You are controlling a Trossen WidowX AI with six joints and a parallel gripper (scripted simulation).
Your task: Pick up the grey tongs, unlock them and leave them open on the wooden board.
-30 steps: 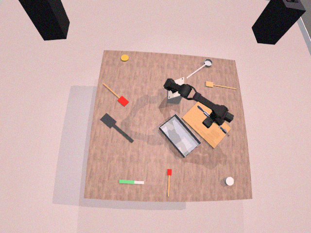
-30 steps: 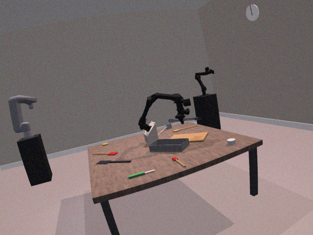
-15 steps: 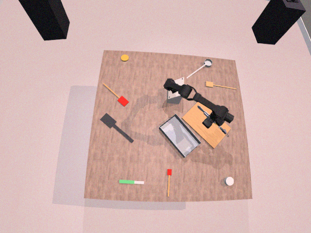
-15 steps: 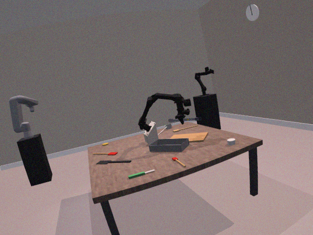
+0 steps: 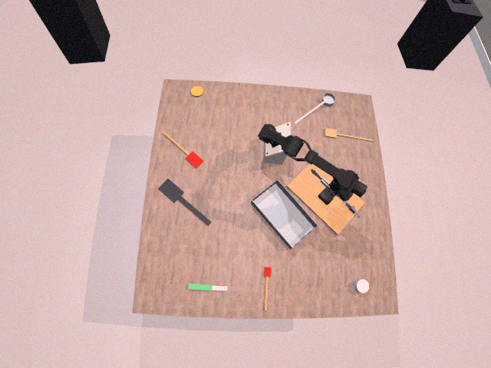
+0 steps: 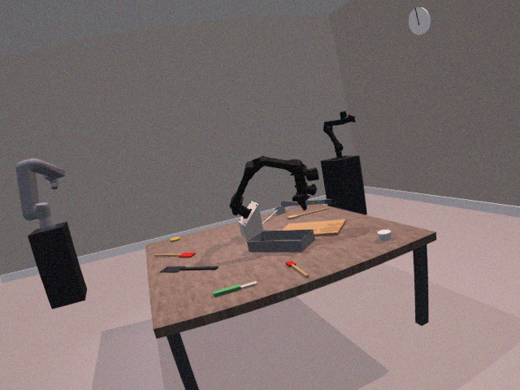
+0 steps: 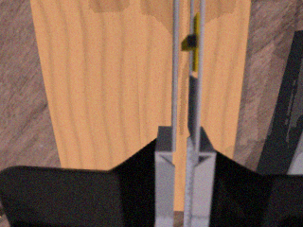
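The grey tongs [image 5: 324,182] [image 6: 289,203] [image 7: 175,71] hang level above the wooden board [image 5: 337,225] [image 6: 331,227] [image 7: 118,95], lengthwise over it. My gripper [image 5: 337,192] [image 6: 304,206] [image 7: 175,144] points down and is shut on the tongs, across both arms. In the wrist view the two arms run close together and nearly parallel, with a small yellow and black part between them. Whether the lock is released cannot be told. The roasting tin [image 5: 304,238] [image 6: 275,245] [image 7: 284,104] stands beside the board and holds nothing.
A white ladle [image 5: 309,112] and a wooden spatula [image 5: 331,133] [image 6: 308,212] lie behind the board. A white round pot [image 5: 362,286] [image 6: 383,234] stands near the front right corner. A black spatula [image 5: 170,190] [image 6: 188,268] and a red-headed one [image 5: 194,159] [image 6: 187,254] lie left.
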